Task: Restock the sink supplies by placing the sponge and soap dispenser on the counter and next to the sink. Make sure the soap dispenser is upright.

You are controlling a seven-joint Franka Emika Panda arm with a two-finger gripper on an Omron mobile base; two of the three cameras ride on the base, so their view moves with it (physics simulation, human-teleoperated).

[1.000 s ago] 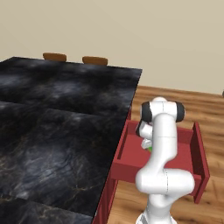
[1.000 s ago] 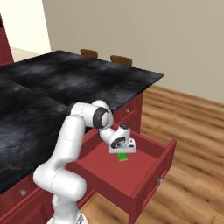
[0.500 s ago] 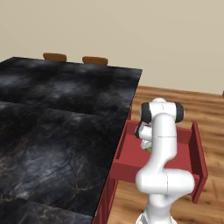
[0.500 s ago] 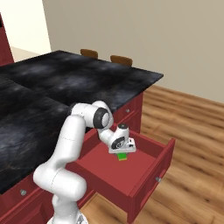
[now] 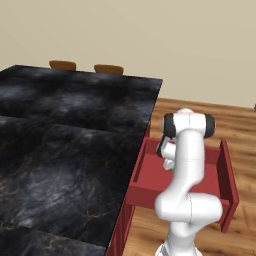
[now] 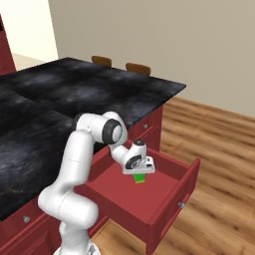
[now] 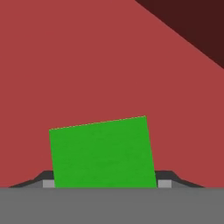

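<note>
- Reaching into the open red drawer [image 6: 164, 199], your gripper [image 6: 139, 172] sat low at centre frame of the right base view, right over the green sponge [image 6: 139, 178].
- In the hand view the sponge [image 7: 103, 153] sat at bottom centre, slightly rotated, flat on the drawer floor [image 7: 87, 65]; the two finger tips [image 7: 164, 181] stood at either side of its lower edge.
- Jaws looked part way apart, straddling the sponge; you couldn't tell from these frames whether the pads were touching it, or whether it was gripped yet.
- In the left base view the arm [image 5: 187, 165] blocked most of the drawer [image 5: 227, 175]; only a sliver of green showed beside the wrist at mid-right.
- The black stone slab [image 5: 65, 135] took up the left half of that view; two brown chair backs [image 5: 62, 65] sat at its far edge, upper left.
- Risks, my judgement:
  - The sponge was skewed to the jaws, so the grip could twist it or pinch just a corner, and it would slip on lift.
  - It's soft: a shallow grip near the edge could squash it and let it pop out.
  - The fingers were close to the drawer floor; going lower could scrape or jam.
  - Lifting out at an angle could clip the drawer's front wall [image 6: 172, 211] or the slab's edge.
</note>
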